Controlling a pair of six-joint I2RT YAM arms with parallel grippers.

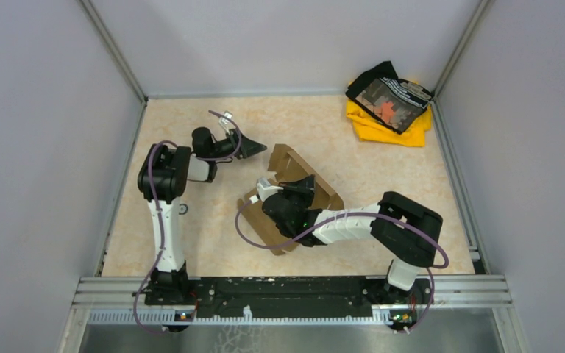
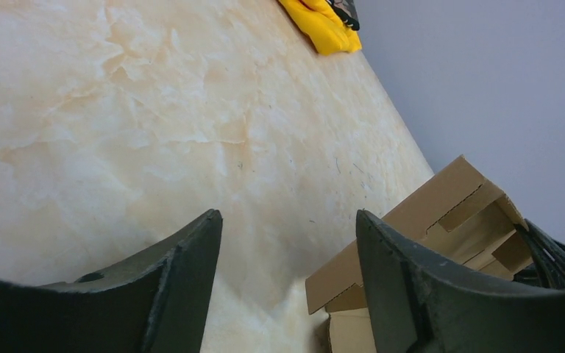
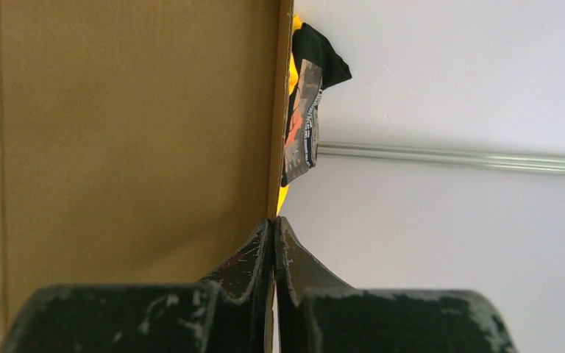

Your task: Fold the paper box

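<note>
Top external: the paper box (image 1: 329, 194) is lying partly folded in the middle of the table (image 1: 191, 235), with one flap standing up at its far-left end. The right gripper (image 1: 307, 182) is reaching in over the box from the near right. The left gripper (image 1: 256, 149) is hovering just left of the raised flap, apart from it. A yellow and black cloth pile (image 1: 391, 110) is sitting in the far right corner.

Left wrist: the fingers (image 2: 191, 254) are standing wide apart, with only bare table showing between them. The box is showing just beyond the right-hand finger; contact cannot be told.

Right wrist: the fingertips (image 3: 294, 257) are pressing together, pinching the edge of an upright cardboard panel of the box. The cloth pile is peeking out behind that edge.
</note>
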